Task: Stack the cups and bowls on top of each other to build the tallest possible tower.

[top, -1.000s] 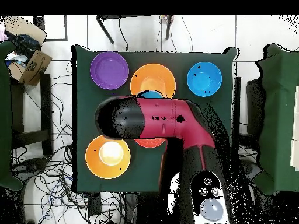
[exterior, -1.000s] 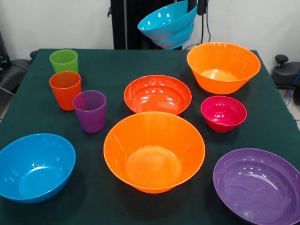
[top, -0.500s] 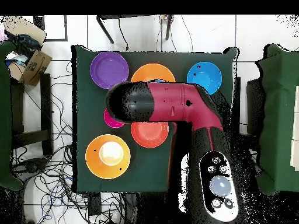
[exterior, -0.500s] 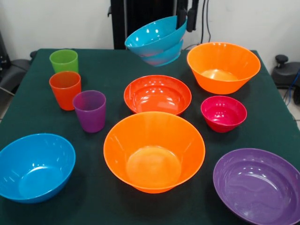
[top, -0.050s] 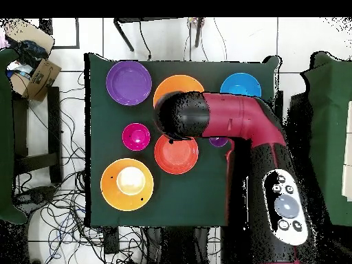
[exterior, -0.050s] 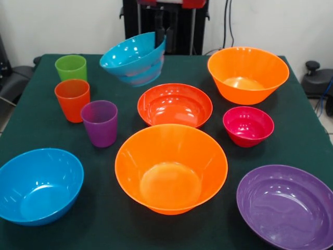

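Observation:
My gripper is high above the middle of the table and is shut on the rim of the small teal bowl. The bowl hangs tilted well above the cloth, to the right of the green cup. In front of the green cup stand the orange cup and the purple cup. The shallow red-orange bowl sits mid-table. A large orange bowl is in front of it and another at the far right. In the overhead view the arm hides the gripper and the teal bowl.
A magenta bowl sits right of centre. The large purple bowl lies at the near right corner and the large blue bowl at the near left. The green table cloth ends close to both.
In the front view the gripper has carried the teal bowl left and down, from behind the red-orange bowl to beside the green cup. In the overhead view the arm swung right.

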Motion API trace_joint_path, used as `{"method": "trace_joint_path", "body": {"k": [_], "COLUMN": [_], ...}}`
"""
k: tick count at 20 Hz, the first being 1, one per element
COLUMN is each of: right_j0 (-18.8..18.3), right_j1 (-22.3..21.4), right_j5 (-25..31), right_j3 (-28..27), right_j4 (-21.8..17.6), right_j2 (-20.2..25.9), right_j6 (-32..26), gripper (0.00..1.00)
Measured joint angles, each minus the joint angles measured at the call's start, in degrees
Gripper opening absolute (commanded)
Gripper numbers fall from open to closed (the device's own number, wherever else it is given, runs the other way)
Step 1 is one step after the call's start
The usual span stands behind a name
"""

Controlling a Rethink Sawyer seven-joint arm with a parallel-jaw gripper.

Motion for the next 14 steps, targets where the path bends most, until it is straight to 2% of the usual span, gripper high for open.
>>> {"method": "trace_joint_path", "body": {"k": [7,14], "right_j0": [-2.7,-3.4], "right_j1": [2.0,4.6], "right_j5": [0.5,0.5], "right_j3": [-1.5,-2.6], "right_j4": [-4.5,-7.5], "right_j2": [0.8,2.5], "right_j6": [-0.2,-0.2], "gripper": [0.00,0.00]}}
